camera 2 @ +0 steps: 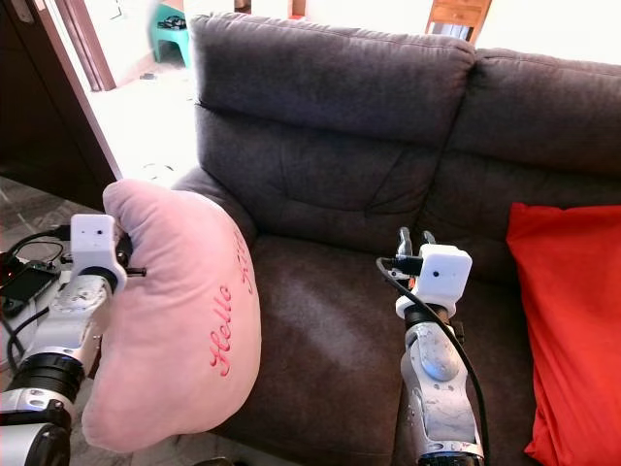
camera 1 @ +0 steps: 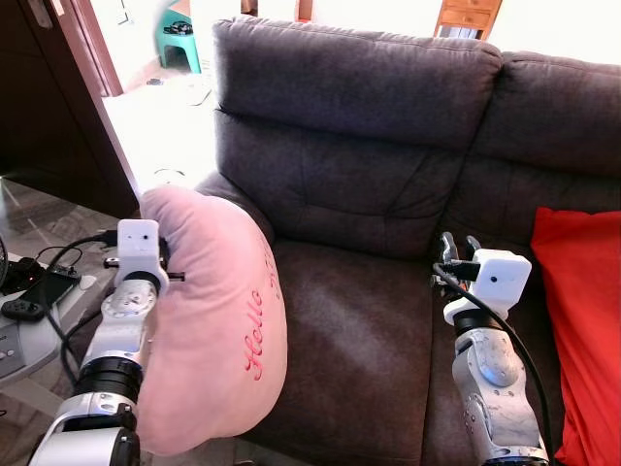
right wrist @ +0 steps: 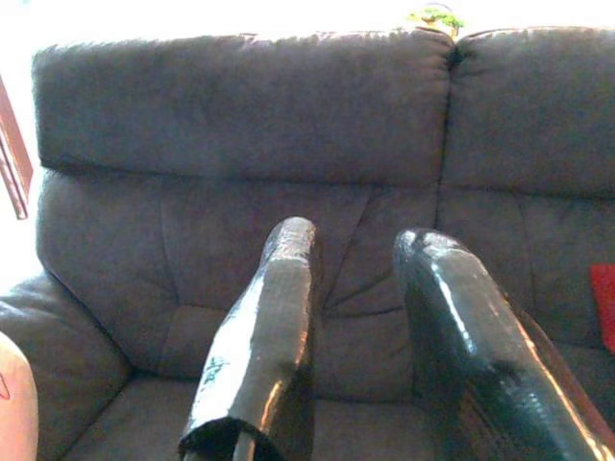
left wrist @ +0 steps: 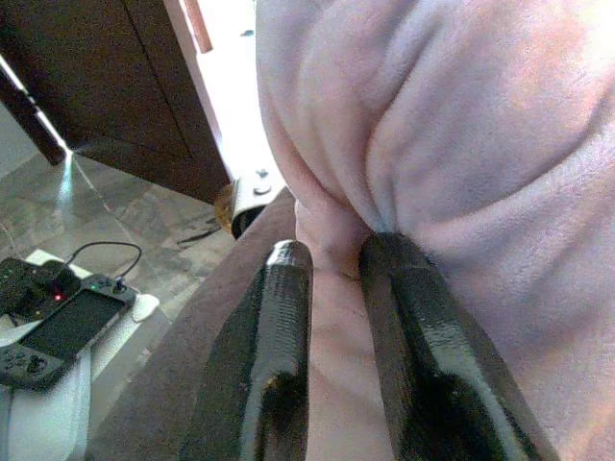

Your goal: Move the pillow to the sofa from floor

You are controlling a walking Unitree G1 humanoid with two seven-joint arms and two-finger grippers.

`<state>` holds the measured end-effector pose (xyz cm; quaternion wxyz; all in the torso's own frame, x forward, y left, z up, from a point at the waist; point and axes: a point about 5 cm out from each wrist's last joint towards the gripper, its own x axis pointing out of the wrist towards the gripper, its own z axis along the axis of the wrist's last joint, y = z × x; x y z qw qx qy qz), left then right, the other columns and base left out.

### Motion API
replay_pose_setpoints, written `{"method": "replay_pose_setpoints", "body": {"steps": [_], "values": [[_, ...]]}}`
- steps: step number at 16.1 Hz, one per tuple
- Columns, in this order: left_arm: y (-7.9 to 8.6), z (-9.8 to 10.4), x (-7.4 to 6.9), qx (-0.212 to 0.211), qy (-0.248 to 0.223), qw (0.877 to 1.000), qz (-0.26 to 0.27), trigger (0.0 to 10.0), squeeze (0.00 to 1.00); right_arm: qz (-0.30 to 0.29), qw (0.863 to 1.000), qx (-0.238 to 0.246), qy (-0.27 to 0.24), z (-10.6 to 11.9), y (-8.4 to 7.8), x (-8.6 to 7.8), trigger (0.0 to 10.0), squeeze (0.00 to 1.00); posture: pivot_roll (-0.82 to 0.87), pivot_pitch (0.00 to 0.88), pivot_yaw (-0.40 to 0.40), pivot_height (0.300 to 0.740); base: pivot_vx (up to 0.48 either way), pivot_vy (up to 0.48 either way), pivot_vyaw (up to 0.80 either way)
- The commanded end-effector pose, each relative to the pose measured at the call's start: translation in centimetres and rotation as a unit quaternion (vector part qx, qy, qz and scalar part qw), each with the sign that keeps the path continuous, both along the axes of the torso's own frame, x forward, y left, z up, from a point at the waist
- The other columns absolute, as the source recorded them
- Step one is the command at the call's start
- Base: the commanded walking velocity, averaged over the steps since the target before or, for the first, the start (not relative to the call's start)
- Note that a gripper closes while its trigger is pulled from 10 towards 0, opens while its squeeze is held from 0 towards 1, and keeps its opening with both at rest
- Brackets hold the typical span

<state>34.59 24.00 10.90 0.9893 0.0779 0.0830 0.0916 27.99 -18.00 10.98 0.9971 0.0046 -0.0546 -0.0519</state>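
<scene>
The left gripper's [left wrist: 332, 264] two black fingers [left wrist: 281, 327] were pinched nearly together on a fold of the pink pillow [camera 1: 218, 320], the plush puckering where the tips bit in. The right gripper [right wrist: 360, 250] hung over the middle seat cushion with its fingers parted by a clear gap and nothing between them.

The pillow was soft, rounded and pale pink, with red cursive stitching reading "Hello" down its face; the rest of the lettering curved out of sight over the bulge. It was lifted off the floor and stood on edge against the inner side of the sofa's [camera 1: 388, 146] left armrest, overlapping the left edge of the seat cushion. Whether its lower end touched anything could not be told, as the left arm and the picture's edge cut it off.

A red cushion [camera 1: 582, 320] lay at the sofa's right end, partly cropped. A handheld game console [left wrist: 58, 331] with cables sat on a low white surface left of the sofa.
</scene>
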Motion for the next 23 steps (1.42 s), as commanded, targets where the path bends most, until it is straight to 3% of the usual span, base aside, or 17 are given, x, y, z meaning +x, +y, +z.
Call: {"method": "replay_pose_setpoints", "body": {"steps": [1,14,15,16,17,18,19,23], "values": [[-0.3,-0.7,-0.3,0.007,0.012,1.000,-0.010,10.0,1.00,0.000,1.000,-0.006,0.005,0.0,-0.1,-0.1,10.0,0.00,0.07,0.026,-0.029,0.740,0.000,0.000,0.00],[0.0,3.3,-0.7,-0.012,-0.113,0.993,0.013,10.0,1.00,0.006,1.000,-0.003,0.001,0.1,0.1,0.0,10.0,0.00,0.08,0.027,-0.034,0.740,0.000,0.000,0.00],[-0.5,3.6,-0.6,-0.029,-0.122,0.992,-0.002,10.0,0.64,0.006,1.000,-0.002,0.001,0.1,0.1,0.0,10.0,0.00,0.08,0.027,-0.033,0.740,0.000,0.000,0.00],[-1.0,3.7,-0.6,-0.036,-0.123,0.992,-0.020,10.0,0.64,0.006,1.000,-0.002,0.001,0.1,0.1,0.0,10.0,0.00,0.08,0.027,-0.033,0.740,0.000,0.000,0.00],[-2.0,3.6,-0.7,-0.040,-0.123,0.990,-0.053,10.0,0.00,0.006,1.000,-0.003,0.001,0.1,0.1,0.0,10.0,0.00,0.08,0.027,-0.032,0.740,0.000,0.000,0.00],[-3.2,3.4,-1.1,-0.045,-0.120,0.987,-0.092,10.0,0.00,0.005,1.000,-0.002,0.001,0.1,0.1,0.0,10.0,0.00,0.08,0.027,-0.032,0.740,0.000,0.000,0.00],[-3.4,3.3,-1.2,-0.047,-0.120,0.987,-0.098,10.0,0.00,0.005,1.000,-0.002,0.001,0.1,0.1,0.0,10.0,0.00,0.08,0.027,-0.032,0.740,0.000,0.000,0.00],[-3.3,2.0,-1.6,-0.048,-0.090,0.991,-0.083,10.0,0.00,0.006,1.000,-0.002,0.002,0.0,0.2,0.0,10.0,0.00,0.08,0.027,-0.030,0.740,0.000,0.000,0.00]]}}
